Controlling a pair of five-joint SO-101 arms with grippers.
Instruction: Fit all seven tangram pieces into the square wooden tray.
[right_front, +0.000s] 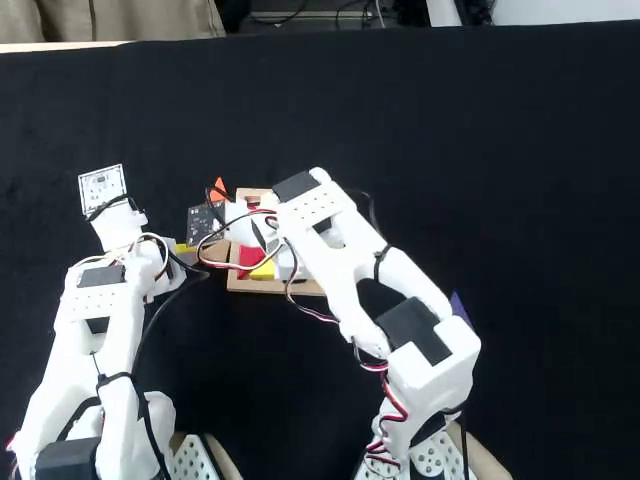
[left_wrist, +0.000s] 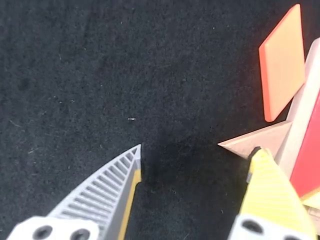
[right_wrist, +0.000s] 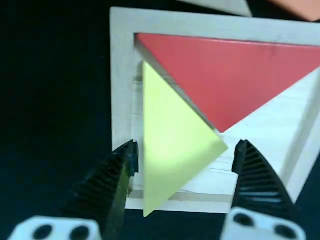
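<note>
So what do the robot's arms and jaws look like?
The left arm and right arm are chunky white plastic with black motor blocks, and thin red, black and white cables loop along them. The left gripper has pointed, ribbed jaws, one grey and one yellow; the right gripper has two black ones.

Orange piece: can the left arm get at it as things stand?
Probably yes. The orange piece lies uncovered beside the tray, just ahead of the open left tool; only a pale triangle lies between.
</note>
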